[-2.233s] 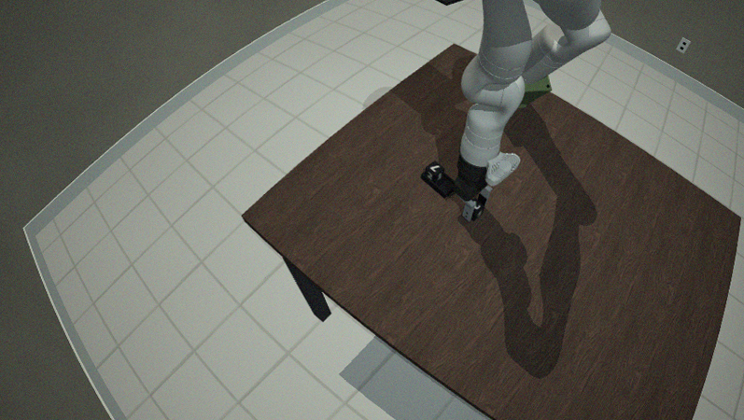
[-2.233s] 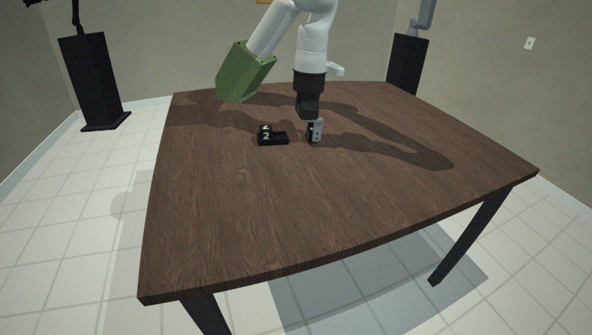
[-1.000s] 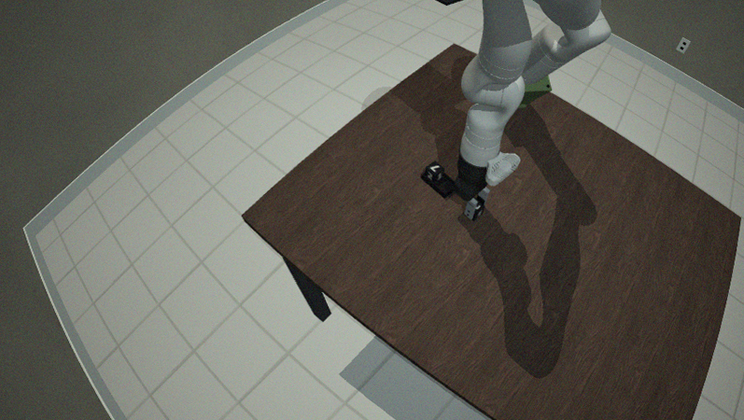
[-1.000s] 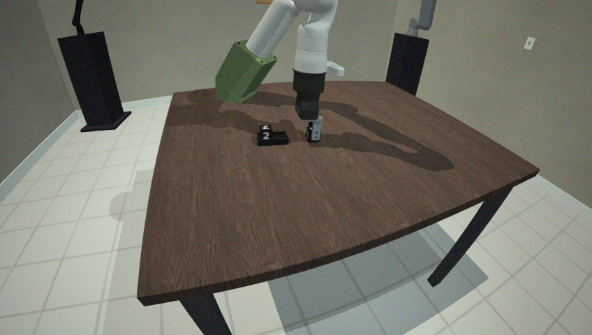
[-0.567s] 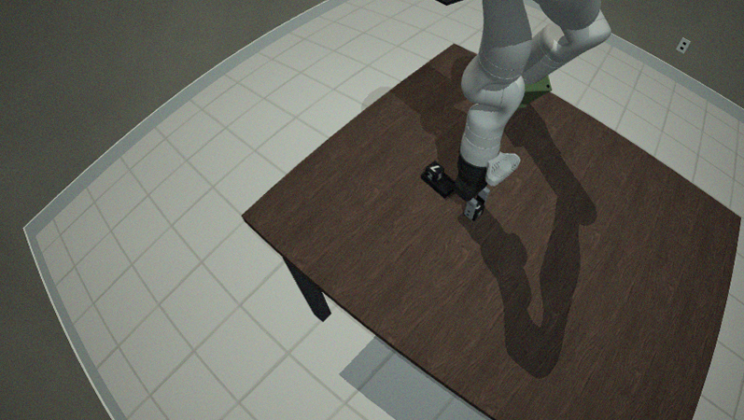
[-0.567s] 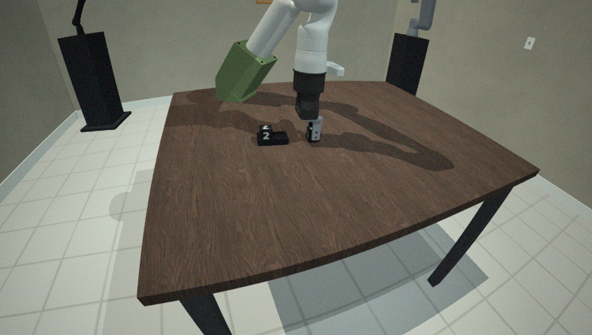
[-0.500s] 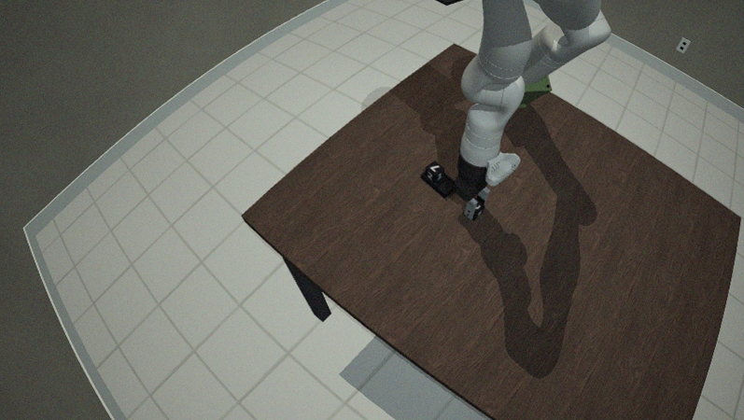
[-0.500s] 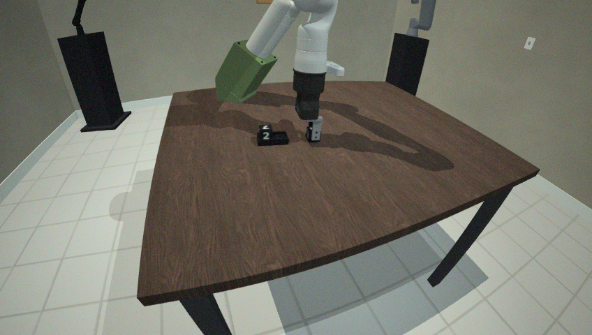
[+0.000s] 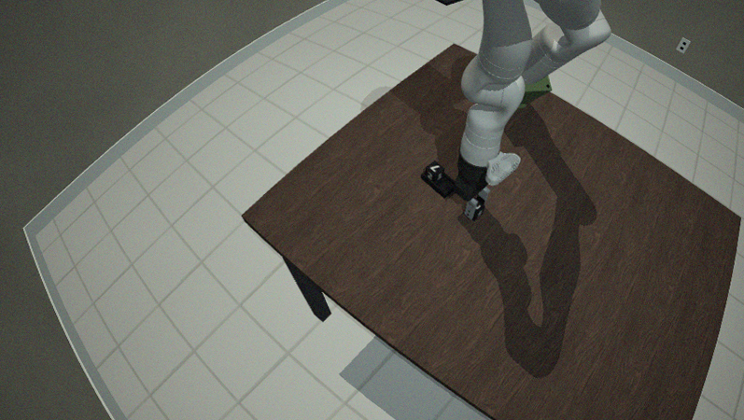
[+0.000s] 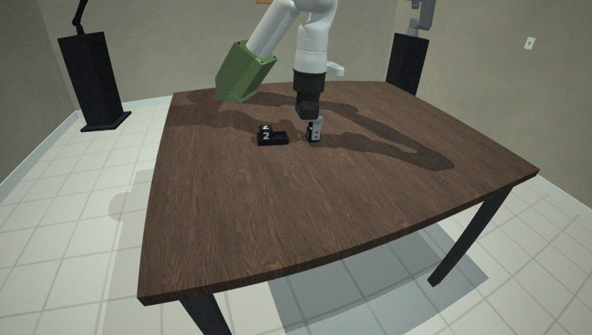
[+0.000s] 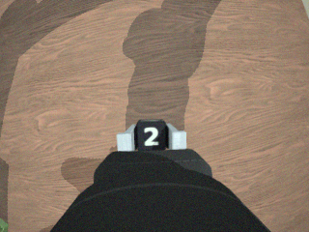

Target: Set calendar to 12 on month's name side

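Partly hidden around the jaws.
The cube [image 9: 477, 207] [image 10: 308, 132] [image 11: 152, 136] between the gripper's fingers [image 9: 470, 211] [image 10: 316, 129] is largely covered in the exterior view; its underside is out of sight. Beside the jaws, the tray's [image 9: 446, 191] [image 10: 278, 143] month side cannot be made out. Above them, the arm [image 9: 481, 129] [image 10: 312, 45] runs off the top edge in the top and exterior views.

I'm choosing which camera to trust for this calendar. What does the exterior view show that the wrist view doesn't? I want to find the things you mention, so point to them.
Only the exterior view: the black tray [image 9: 446, 191] [image 10: 278, 142] on the table [image 9: 365, 224] [image 10: 332, 199] [image 11: 251, 121], with the tray cube [image 9: 434, 170] [image 10: 265, 135] in its left part as pictured, a 2 on its front.

Only the wrist view: the upward-facing 2 on the other cube [image 9: 477, 208] [image 10: 308, 133] [image 11: 152, 135].

Both: the table, that cube between the fingers of the claw [image 9: 474, 208] [image 10: 313, 135] [image 11: 151, 132], and shadows.
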You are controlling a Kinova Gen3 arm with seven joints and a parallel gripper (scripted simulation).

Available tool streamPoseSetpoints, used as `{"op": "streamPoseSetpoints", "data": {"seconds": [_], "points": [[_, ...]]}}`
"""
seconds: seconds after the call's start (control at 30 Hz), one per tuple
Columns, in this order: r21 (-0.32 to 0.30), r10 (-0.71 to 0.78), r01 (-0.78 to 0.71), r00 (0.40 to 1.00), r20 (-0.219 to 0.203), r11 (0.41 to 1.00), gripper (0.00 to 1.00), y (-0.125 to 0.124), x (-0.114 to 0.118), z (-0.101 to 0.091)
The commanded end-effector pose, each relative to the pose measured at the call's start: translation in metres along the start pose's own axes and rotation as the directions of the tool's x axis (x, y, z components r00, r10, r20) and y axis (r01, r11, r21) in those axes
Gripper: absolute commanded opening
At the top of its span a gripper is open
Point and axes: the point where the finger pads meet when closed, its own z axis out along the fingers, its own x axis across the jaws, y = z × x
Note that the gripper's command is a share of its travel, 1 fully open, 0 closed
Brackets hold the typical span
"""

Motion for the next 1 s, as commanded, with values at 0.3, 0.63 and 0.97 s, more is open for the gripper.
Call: {"op": "streamPoseSetpoints", "data": {"seconds": [0.3,0.63,0.97], "points": [[-0.001,0.000,0.000,1.000,-0.002,1.000,0.60,0.000,0.001,-0.009],[0.000,0.000,0.000,1.000,-0.002,1.000,0.60,0.000,0.001,-0.022],[0.000,0.000,0.000,1.000,-0.002,1.000,0.60,0.000,0.000,-0.042]]}}
